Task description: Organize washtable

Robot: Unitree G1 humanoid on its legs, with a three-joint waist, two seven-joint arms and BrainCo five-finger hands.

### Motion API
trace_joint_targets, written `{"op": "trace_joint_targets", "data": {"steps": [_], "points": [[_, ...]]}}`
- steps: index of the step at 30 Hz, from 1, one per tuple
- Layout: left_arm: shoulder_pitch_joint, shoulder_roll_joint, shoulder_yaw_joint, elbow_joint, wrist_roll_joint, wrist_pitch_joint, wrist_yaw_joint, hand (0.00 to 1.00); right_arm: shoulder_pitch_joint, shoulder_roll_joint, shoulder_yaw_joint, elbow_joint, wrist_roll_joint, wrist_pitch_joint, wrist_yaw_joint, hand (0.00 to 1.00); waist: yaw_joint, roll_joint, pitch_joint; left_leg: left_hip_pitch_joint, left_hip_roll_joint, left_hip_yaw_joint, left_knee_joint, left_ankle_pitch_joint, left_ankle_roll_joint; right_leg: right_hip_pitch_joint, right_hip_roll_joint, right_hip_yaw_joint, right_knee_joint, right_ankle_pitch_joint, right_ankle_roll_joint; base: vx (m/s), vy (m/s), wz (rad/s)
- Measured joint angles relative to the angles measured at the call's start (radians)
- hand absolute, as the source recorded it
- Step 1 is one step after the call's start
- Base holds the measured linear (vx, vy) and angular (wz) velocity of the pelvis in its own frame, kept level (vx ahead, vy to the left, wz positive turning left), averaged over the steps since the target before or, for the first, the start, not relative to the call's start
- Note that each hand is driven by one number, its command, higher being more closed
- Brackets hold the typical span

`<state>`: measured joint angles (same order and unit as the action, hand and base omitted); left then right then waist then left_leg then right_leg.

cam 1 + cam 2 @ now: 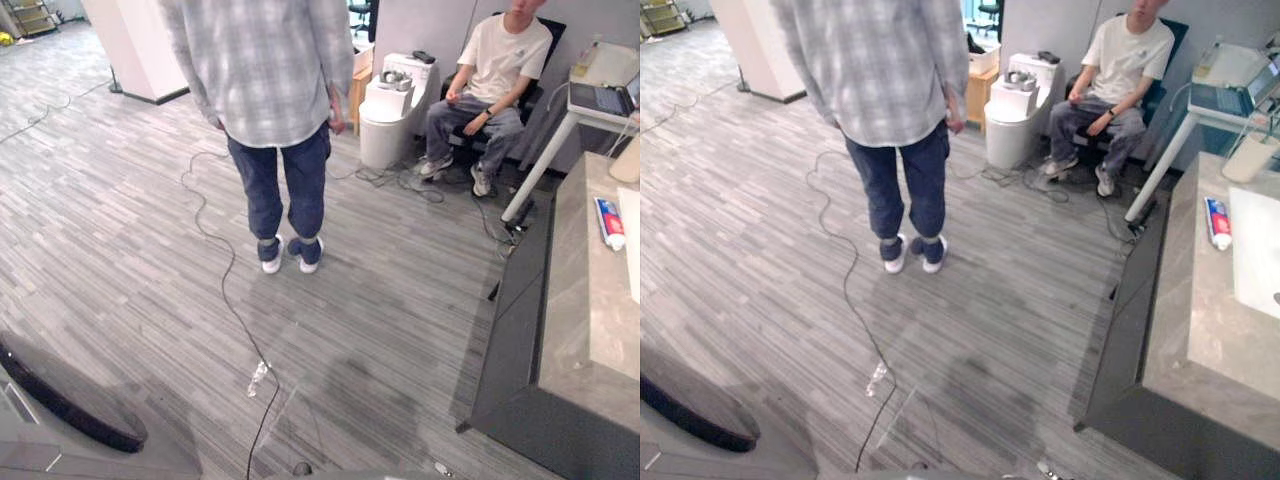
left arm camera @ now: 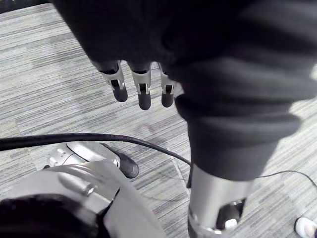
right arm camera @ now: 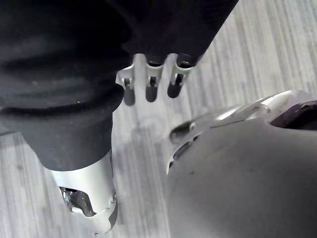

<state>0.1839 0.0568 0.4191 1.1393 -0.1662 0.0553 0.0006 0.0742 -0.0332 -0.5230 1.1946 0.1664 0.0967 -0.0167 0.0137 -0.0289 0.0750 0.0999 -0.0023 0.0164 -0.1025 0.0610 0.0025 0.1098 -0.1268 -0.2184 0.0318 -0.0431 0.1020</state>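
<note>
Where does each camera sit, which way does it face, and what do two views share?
Left eye view: on the head, looking down at floor, a standing person, a seated person and the washtable.
Right eye view: beside it, same scene; toothpaste tube on the washtable.
Left wrist view: on that wrist, looking past the open left hand to floor.
Right wrist view: likewise, past the open right hand.
Shared: both eye views show both people and the washtable.
</note>
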Motion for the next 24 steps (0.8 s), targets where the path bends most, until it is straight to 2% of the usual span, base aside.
{"op": "trace_joint_targets", "data": {"steps": [1,7,12,16,18,24], "points": [[-0.005,0.041,-0.068,0.01,0.0,0.0,-0.001,0.0,0.003,0.003,0.095,0.018,-0.02,-0.001,0.003,0.0,-0.002,-0.026,-0.018,0.016,-0.048,0.018,-0.001,-0.019,0.016,0.043,-0.033,0.002,-0.062,0.017,0.012,0.04,0.002,0.01],[-0.006,0.041,-0.068,0.01,0.0,0.0,0.0,0.0,0.003,0.002,0.104,0.011,-0.02,-0.002,0.003,0.0,-0.002,-0.027,-0.019,0.017,-0.047,0.02,-0.001,-0.019,0.016,0.043,-0.033,0.003,-0.063,0.017,0.013,0.0,0.0,-0.01],[-0.008,0.041,-0.063,0.007,-0.02,-0.003,0.023,0.0,0.002,-0.012,0.167,-0.021,-0.02,-0.011,-0.001,0.0,-0.005,-0.026,-0.018,0.02,-0.044,0.042,-0.001,-0.015,0.021,0.042,-0.032,0.025,-0.05,0.021,0.018,-0.01,-0.003,-0.11],[-0.008,0.037,-0.053,-0.023,-0.054,-0.021,0.063,0.0,-0.001,0.0,0.191,-0.102,-0.021,-0.028,-0.005,0.0,-0.03,-0.02,-0.013,0.023,-0.035,0.057,-0.001,-0.019,0.016,0.03,-0.033,0.032,-0.026,0.02,0.018,-0.07,-0.018,-0.1],[-0.016,0.028,-0.053,-0.063,-0.081,-0.031,0.087,0.0,-0.003,0.002,0.213,-0.151,-0.022,-0.052,-0.009,0.0,-0.031,-0.027,-0.001,0.02,-0.032,0.071,-0.001,-0.024,0.017,0.022,-0.035,0.033,-0.016,0.012,0.013,-0.09,0.001,-0.05],[-0.021,0.017,0.011,-0.091,-0.1,-0.042,0.101,0.0,-0.005,0.002,0.226,-0.161,-0.033,-0.053,-0.028,0.0,-0.039,-0.043,0.011,0.014,-0.034,0.129,-0.001,-0.033,0.031,0.013,-0.051,0.024,-0.011,0.0,0.026,-0.02,0.019,0.02]]}}
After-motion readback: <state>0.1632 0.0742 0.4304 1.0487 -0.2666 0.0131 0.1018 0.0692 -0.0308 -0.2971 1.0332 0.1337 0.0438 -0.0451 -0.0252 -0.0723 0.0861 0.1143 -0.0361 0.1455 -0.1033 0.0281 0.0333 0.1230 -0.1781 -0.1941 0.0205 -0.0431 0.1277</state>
